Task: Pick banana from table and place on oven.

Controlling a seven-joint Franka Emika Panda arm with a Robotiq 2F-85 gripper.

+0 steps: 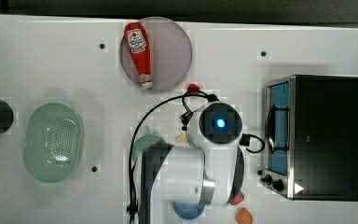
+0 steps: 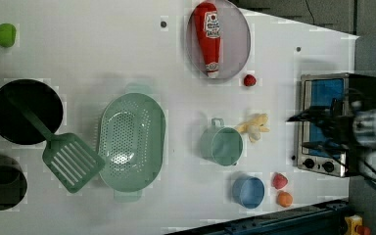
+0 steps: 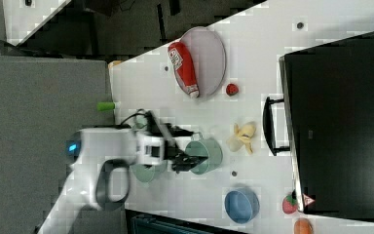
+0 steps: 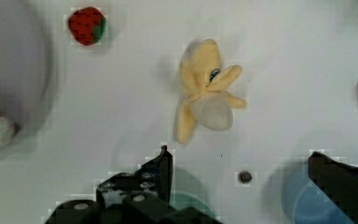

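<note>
The step in hand is the approach, with nothing grasped yet. In the wrist view the tool (image 4: 240, 161) stands with its jaws spread wide and nothing between them. The banana (image 4: 205, 95) lies free on the white counter (image 4: 121, 93) beyond the fingertips, at about twelve o'clock from the gap. In the left view the banana (image 2: 255, 127) rests just beside the green cup (image 2: 221, 145), at the cup's two o'clock, and the oven (image 2: 325, 122) stands at three o'clock from the banana. A strawberry (image 2: 249, 80) sits at the banana's twelve o'clock. The next move calls for bringing the spread jaws down over the banana's middle, closing, then lifting it to the oven's black top
</note>
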